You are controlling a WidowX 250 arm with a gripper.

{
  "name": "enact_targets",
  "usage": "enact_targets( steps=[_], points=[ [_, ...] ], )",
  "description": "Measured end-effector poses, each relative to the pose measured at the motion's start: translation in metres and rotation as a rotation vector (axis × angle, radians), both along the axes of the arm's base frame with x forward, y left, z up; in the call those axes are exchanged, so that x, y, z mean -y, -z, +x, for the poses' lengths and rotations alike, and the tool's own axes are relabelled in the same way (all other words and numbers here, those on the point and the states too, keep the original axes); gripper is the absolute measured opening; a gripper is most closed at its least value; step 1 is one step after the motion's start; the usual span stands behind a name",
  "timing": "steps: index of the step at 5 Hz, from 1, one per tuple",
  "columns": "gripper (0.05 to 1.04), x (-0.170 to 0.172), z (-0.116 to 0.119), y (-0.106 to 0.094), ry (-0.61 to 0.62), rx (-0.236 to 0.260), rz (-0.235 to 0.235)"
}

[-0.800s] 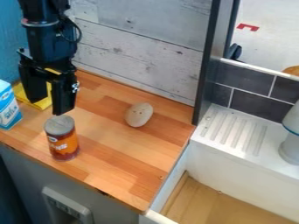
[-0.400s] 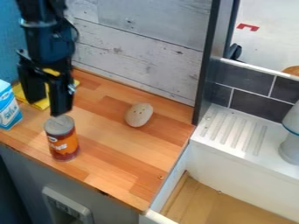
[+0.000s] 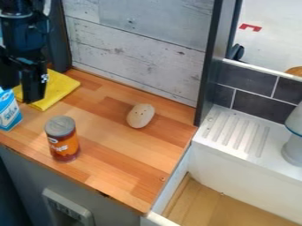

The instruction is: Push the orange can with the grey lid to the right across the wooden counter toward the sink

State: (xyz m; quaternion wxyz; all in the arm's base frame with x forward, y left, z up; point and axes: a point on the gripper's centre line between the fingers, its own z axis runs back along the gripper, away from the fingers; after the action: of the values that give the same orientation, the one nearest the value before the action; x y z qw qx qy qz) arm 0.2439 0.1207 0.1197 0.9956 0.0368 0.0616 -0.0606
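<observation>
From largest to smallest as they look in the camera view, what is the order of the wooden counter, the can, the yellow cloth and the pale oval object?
- Wooden counter
- Can and yellow cloth: too alike to rank; cloth partly hidden
- Pale oval object

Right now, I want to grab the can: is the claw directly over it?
No, the claw hangs to the picture's upper left of the can, near the yellow cloth and carton.
</observation>
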Motion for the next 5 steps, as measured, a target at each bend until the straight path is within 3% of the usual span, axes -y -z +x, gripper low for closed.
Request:
enact_targets(
  steps=[1,2,5],
  points=[
    [1.000,-0.016,0.005,0.013,-0.040,0.007,0.097],
    [1.000,-0.023,0.011,0.028,-0.044,-0.001,0.165],
    [1.000,-0.014,0.023,0.075,-0.019,-0.097,0.129]
  ],
)
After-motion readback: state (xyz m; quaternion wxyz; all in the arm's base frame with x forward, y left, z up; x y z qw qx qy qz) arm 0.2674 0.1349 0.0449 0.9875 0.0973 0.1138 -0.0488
